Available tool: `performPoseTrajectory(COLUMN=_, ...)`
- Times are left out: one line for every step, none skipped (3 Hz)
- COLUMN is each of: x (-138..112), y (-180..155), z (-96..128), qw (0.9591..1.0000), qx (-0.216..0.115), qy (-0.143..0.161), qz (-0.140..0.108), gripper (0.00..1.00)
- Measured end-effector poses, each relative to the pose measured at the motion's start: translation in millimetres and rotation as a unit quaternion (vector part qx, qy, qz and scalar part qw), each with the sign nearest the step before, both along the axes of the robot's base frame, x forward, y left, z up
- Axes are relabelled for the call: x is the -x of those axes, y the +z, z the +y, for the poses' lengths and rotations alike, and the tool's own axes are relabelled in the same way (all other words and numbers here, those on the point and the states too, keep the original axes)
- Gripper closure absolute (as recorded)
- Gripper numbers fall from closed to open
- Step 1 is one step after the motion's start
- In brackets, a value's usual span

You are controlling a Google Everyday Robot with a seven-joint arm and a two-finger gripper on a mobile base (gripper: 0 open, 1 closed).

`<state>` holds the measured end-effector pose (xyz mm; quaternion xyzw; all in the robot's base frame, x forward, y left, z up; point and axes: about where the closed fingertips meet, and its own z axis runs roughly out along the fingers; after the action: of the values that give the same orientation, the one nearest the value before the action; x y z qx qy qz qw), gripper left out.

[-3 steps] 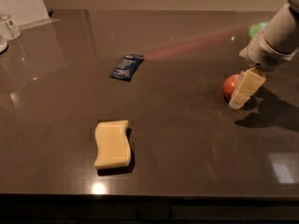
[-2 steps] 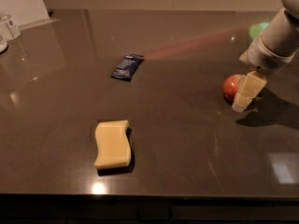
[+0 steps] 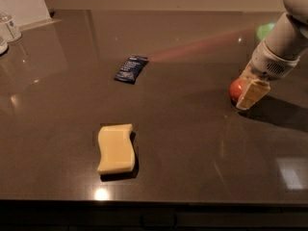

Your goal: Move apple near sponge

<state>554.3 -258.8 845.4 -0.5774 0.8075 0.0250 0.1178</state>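
The red apple (image 3: 235, 88) sits on the dark table at the right. My gripper (image 3: 250, 94) is down at the apple, its pale yellow end covering the apple's right side. The white arm reaches in from the upper right. The pale yellow sponge (image 3: 116, 148) lies flat near the front left, far from the apple.
A dark blue snack packet (image 3: 131, 69) lies at the middle of the table (image 3: 192, 143). Clear bottles (image 3: 9, 28) and a white board stand at the far left corner. A green object (image 3: 264, 31) shows behind the arm. The table's front edge runs along the bottom.
The gripper has settled slightly lower and closer against the apple. The apple, sponge and packet have not moved.
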Motion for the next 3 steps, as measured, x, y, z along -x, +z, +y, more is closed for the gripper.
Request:
performPoseTrajectory(x=1.6, y=3.1, z=5.3, qw=0.9997, qx=-0.006, qy=0.007, qz=0.021, gripper=0.62)
performPoseTrajectory(x=10.8, y=18.9, z=32.4, qw=0.9982, qx=-0.032, qy=0.028, qz=0.043, gripper=0.86)
performPoseTrajectory(x=31.5, y=39.2, z=77.0, qw=0.9946, qx=-0.058, qy=0.073, qz=0.047, gripper=1.0)
